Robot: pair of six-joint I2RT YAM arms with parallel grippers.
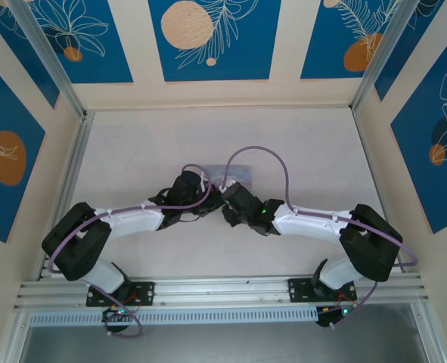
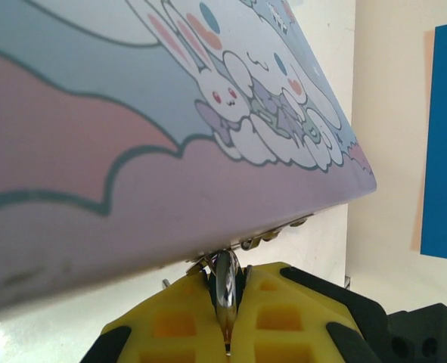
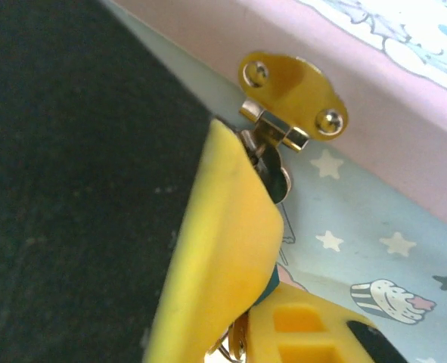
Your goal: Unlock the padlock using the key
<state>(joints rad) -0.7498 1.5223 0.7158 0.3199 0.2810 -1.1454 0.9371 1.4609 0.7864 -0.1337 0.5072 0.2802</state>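
The left gripper [image 2: 227, 283] is clenched on the small silvery padlock [image 2: 224, 296], its yellow fingers [image 2: 178, 318] pressed together on the metal just beneath the lower edge of the pastel tin [image 2: 132, 151], which is tilted over them. On the other side the right gripper [image 3: 257, 249] is pushed up against the tin's starred wall, one broad yellow finger of the left gripper covering most of the dark metal that hangs from the gold hasp [image 3: 291, 94], so whether the right gripper is clamped or slack cannot be told. Both arms meet at the middle of the pale table [image 1: 132, 159].
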